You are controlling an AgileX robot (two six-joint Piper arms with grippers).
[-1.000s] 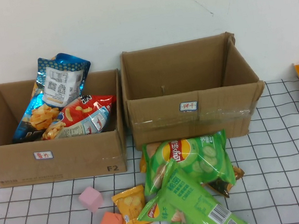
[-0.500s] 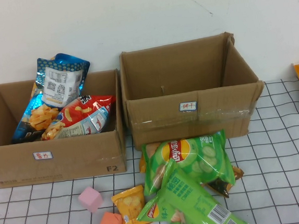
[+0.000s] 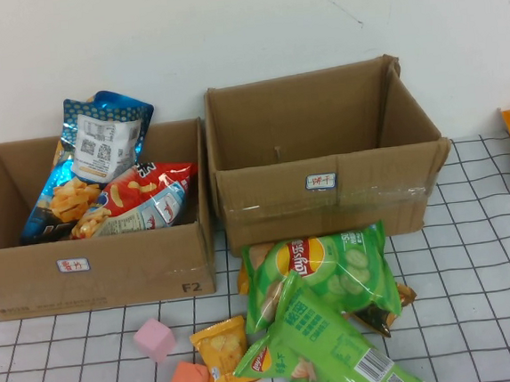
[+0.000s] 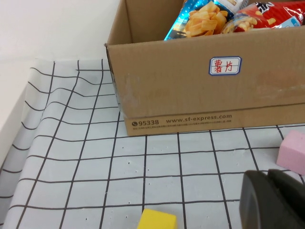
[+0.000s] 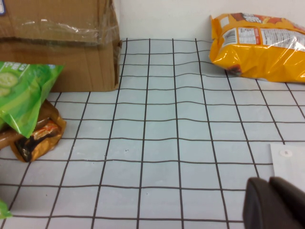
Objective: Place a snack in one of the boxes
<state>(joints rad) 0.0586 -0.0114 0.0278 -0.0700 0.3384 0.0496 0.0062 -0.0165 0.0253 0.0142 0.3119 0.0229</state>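
The blue crisp bag (image 3: pixel 87 165) stands nearly upright inside the low box (image 3: pixel 101 271), leaning against its back wall. Its long axis runs up and down with a slight tilt, the top edge with the white code panel poking above the rim and the end printed with orange chips pointing down toward the box floor. A red-and-white bag (image 3: pixel 140 201) lies slanted across the box, touching the blue bag's lower part. The low box carries a small white sticker on its front wall.

Just beside the low box stands the taller box (image 3: pixel 327 198), its front taped. In front of the taller box lie two green bags (image 3: pixel 322 297), overlapping each other, with a small orange packet (image 3: pixel 220 348) and a pink block (image 3: pixel 154 339) near them. A yellow bag (image 5: pixel 259 45) lies well apart from the low box, past the taller one.

The left gripper (image 4: pixel 271 200) hovers over the gridded cloth (image 5: pixel 157 143) in front of the low box, closed and holding nothing, with the blue bag beyond it inside the box. The right gripper (image 5: pixel 276 204) sits over the cloth to the right of the taller box, also closed and empty, well apart from the blue bag.
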